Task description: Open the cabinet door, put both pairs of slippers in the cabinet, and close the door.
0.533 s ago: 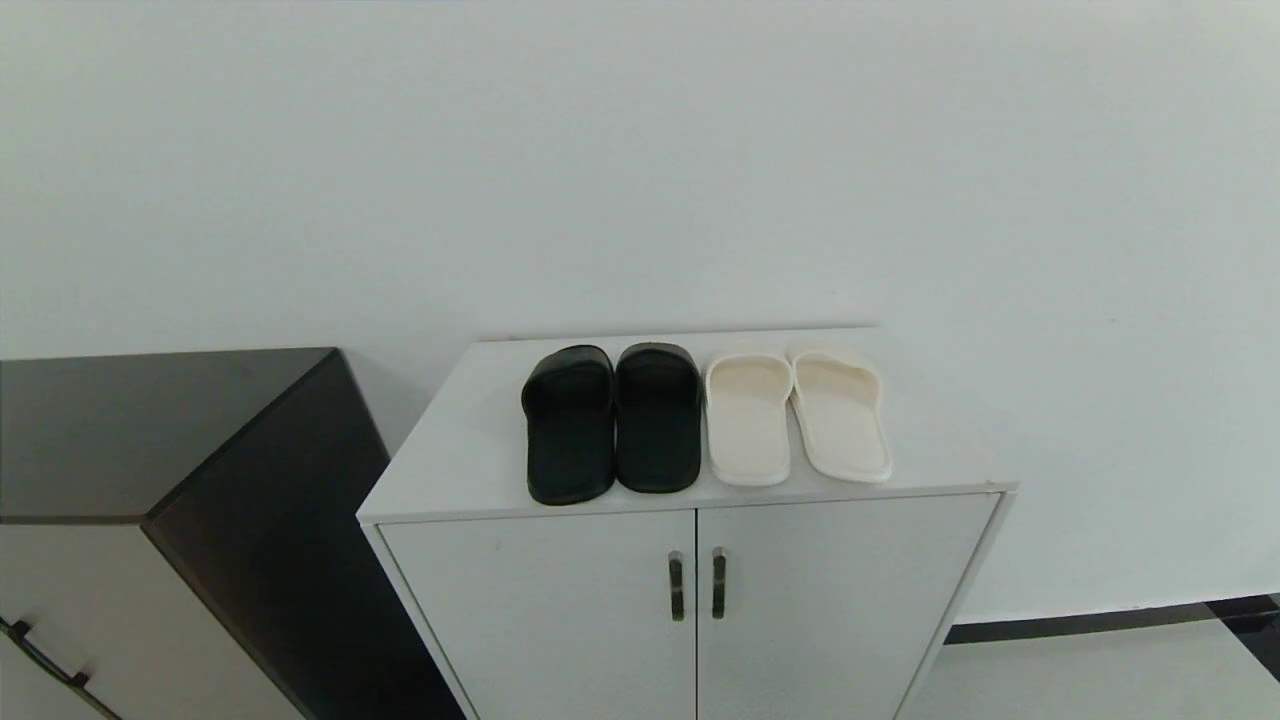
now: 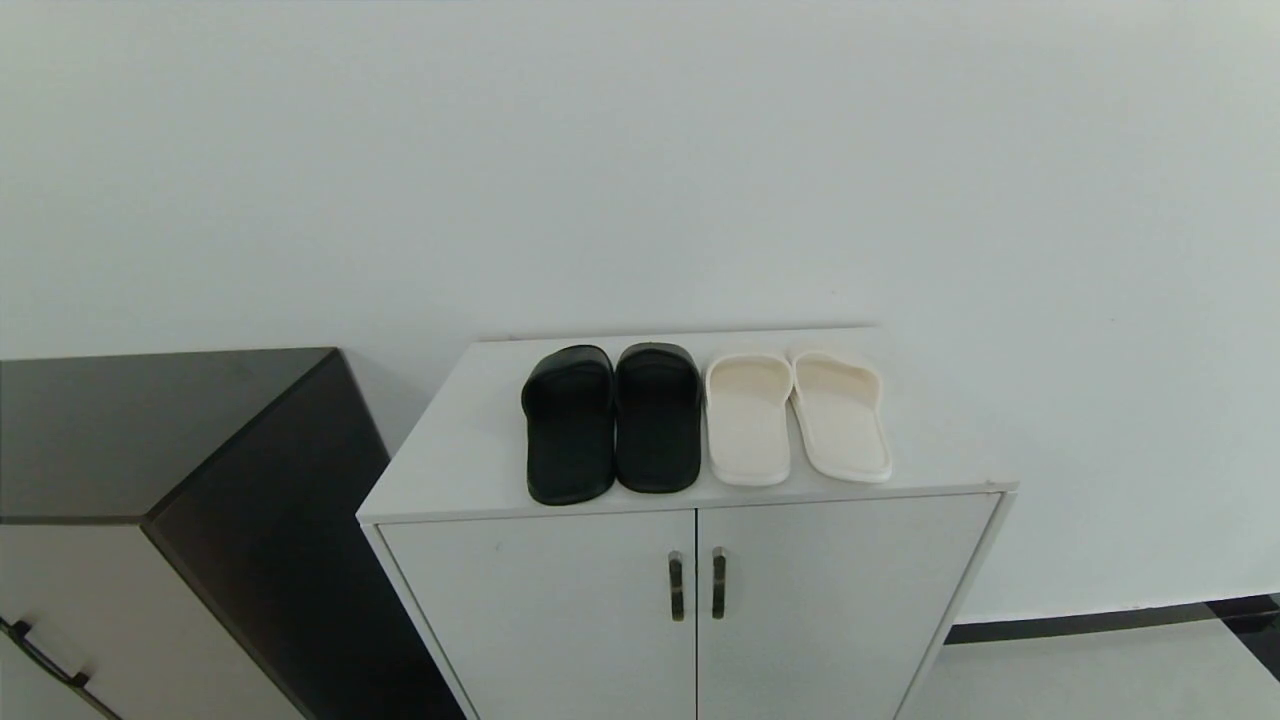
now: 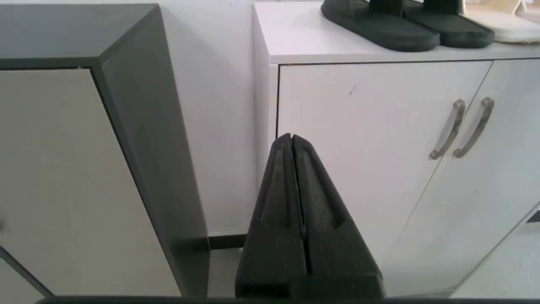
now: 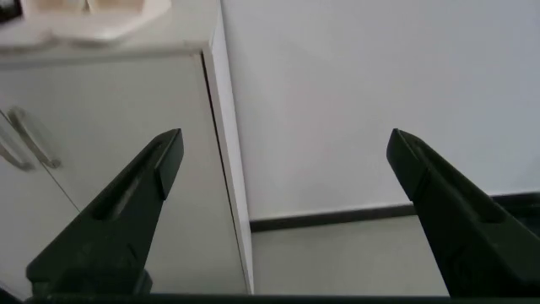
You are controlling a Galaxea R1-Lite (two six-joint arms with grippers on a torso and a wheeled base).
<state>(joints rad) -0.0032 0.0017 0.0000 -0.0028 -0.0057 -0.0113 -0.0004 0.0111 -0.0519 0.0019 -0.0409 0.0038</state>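
On top of the shut cabinet (image 2: pixel 450 450), the black slippers (image 2: pixel 610 420) and cream slippers (image 2: pixel 795 415) look light and bendy, best pinched at the strap (image 2: pixel 567 375); the left hand (image 3: pixel 291 139) is closed on nothing, the right hand (image 4: pixel 285 139) gapes empty.

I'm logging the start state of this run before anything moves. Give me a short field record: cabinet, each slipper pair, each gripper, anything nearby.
cabinet: white, both doors shut, handles side by side at the middle
black slippers: on the cabinet's top, toward its left
white slippers: on the top, just right of the black slippers
left gripper: shut, empty, facing the cabinet's front
right gripper: open, empty, near the cabinet's right edge
dark cabinet: stands left of the white one
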